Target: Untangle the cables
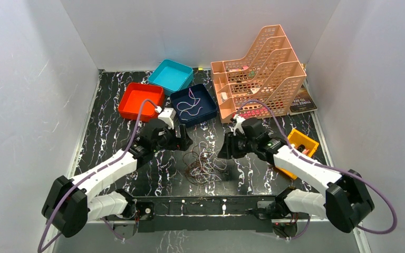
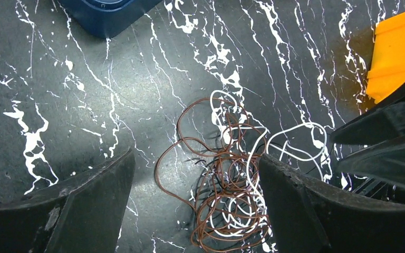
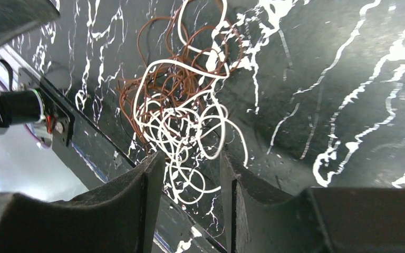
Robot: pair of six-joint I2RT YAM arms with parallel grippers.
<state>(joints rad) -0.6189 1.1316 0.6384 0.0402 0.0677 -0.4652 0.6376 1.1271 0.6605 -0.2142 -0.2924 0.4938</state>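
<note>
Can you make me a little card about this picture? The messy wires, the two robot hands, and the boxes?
Wire pile: cables, brown, white and black loops tangled on the table
Left hand: open wide, facing the pile
Right hand: open less, white loops showing between its fingers
Boxes: red tray, teal tray, dark blue tray, yellow bin
In the dark blue tray: pale strands
At the back: peach file rack

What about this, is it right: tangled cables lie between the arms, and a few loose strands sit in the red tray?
No: the top view shows the loose strands in the dark blue tray; the rest is right.
</note>
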